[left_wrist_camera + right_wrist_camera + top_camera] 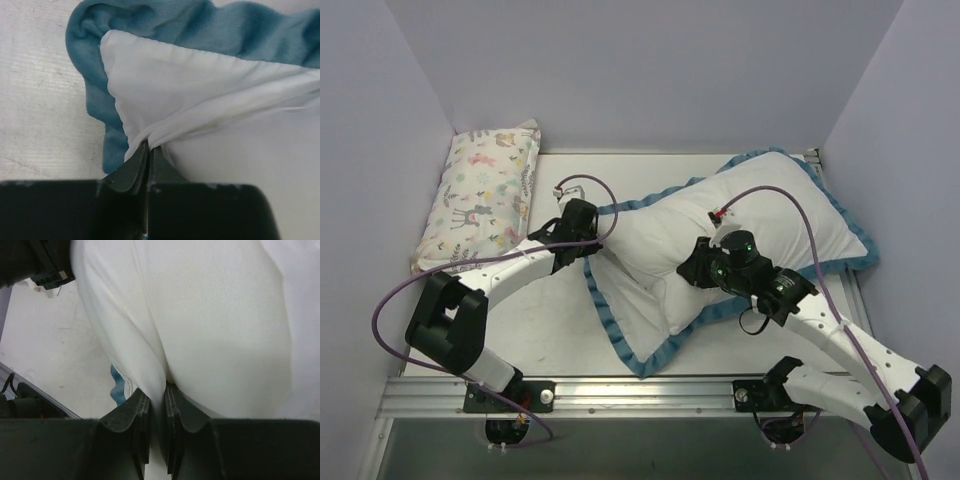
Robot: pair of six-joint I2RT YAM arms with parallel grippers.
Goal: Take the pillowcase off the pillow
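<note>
On the worktop [545,330], right of centre, I see the pillowcase [770,230] lying plain white face up, slanting from the near middle toward the far right corner; the pillow is inside it and puffs it out, and I cannot tell its white from the cover's white. At the cover's left edge my left gripper [148,150] has its fingers pressed together on a thin fold of the white cloth, just inside the frill [95,75]; taut creases run away from the tips. My right gripper [159,392] sits on the cover's middle, its fingers narrow, with a ridge of white cloth pinched between them; whether that pinch also catches the pillow beneath, I cannot tell. The 2 grippers are near each other, the left at the edge, the right further in.

I count 1 pillowcase; 1 pillow within it; 1 small cushion [485,195] in the far left corner, well apart from the cover; 2 arms with 2 fingers each; 2 purple cables [768,188], 1 looping over each arm.

The cover's face is smooth white cloth with soft folds; the frill is teal-blue, plush-looking and wavy, running round the cover's outline; the cushion is oblong with a pastel animal print; the fingers are dark and wedge-shaped; the worktop is pale, matt and faintly scuffed.
</note>
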